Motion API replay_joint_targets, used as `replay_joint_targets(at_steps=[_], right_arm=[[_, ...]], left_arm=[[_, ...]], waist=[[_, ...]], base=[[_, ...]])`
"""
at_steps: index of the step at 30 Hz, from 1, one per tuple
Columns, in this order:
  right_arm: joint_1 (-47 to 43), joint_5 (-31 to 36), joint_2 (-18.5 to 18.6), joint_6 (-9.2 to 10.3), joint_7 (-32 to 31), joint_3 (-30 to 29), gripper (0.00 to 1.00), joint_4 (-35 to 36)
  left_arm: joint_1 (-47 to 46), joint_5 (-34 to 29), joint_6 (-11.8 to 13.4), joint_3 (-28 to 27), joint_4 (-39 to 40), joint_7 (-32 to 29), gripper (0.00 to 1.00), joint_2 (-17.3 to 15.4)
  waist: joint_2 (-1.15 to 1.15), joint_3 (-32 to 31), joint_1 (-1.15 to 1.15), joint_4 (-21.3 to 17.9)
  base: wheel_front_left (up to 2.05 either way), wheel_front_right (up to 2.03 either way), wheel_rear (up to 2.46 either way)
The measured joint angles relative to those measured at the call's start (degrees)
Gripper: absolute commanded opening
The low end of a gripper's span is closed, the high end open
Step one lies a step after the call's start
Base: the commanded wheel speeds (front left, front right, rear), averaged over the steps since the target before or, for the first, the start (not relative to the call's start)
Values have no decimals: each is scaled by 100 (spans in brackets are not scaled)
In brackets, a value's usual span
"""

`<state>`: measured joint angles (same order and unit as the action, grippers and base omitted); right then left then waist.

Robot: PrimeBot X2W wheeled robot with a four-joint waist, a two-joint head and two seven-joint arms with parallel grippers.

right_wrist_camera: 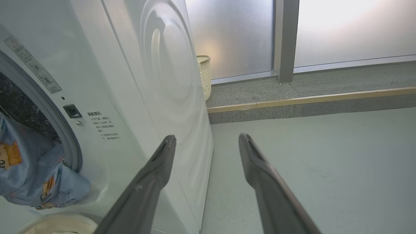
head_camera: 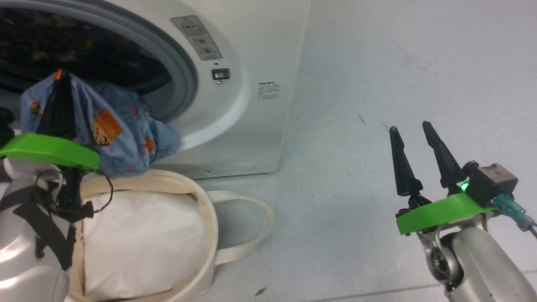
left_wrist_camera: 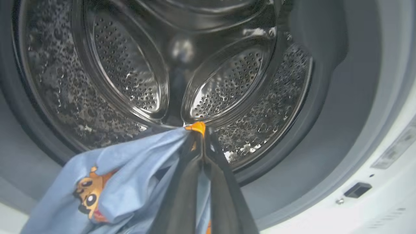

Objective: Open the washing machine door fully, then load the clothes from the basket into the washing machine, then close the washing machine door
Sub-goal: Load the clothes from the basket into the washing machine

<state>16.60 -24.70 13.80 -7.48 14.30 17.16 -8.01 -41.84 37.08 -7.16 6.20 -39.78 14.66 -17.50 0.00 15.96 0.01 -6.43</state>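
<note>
A big white front-loading washing machine [head_camera: 251,63] stands on a pale grey floor [head_camera: 398,63]. Its round opening is uncovered and framed by a grey rubber ring [head_camera: 186,79].

The left end effector [head_camera: 60,77], two long dark fingers above a bright green bracket, is clenched on the clothes [head_camera: 117,126], a soft blue fabric printed with orange-brown cartoon bears. It holds the fabric up at the mouth of the machine. In the left wrist view the fingertips are pressed together on an orange patch of the cloth and point into the perforated steel drum [left_wrist_camera: 130,71], level with the drum's lower edge. The rest of the fabric hangs down in loose folds over the lower lip of the opening.

Directly below, just in front of the machine, sits a small round cream canvas basket [head_camera: 205,209]. The lowest folds of the fabric reach its back rim. Only its plain white lining shows inside it, and one long looped cloth handle [head_camera: 260,226] rests on the floor to its right.

The right end effector [head_camera: 410,128] is released, its two dark fingers spread apart with nothing between them. It hangs over bare floor, well apart from the machine on its right side. In the right wrist view these fingers point past the machine's white side panel towards a cream lattice bin [right_wrist_camera: 204,74] standing by frosted glass panels [right_wrist_camera: 234,35].
</note>
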Motion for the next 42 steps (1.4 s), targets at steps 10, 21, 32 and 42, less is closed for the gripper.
replay_joint_targets(at_steps=[10,21,32,42], right_arm=[[-1,71,342,0,0,-51,100,79],[-3,211,538,0,0,-356,100,404],[48,252,464,0,0,-308,100,459],[84,252,392,0,0,-231,100,388]], left_arm=[[-710,-367,0,-260,-1057,0,0,103],[-1647,-1222,1,-1137,-573,5,0,38],[-2022,-2020,16,-1091,-2443,3,100,244],[-2275,-2178,456,-882,-3463,-1154,100,267]], waist=[[0,350,-1,-314],[0,899,-1,-596],[0,1145,-1,-712],[0,985,-1,-743]], base=[[0,0,0],[0,0,0],[0,0,0],[0,0,0]])
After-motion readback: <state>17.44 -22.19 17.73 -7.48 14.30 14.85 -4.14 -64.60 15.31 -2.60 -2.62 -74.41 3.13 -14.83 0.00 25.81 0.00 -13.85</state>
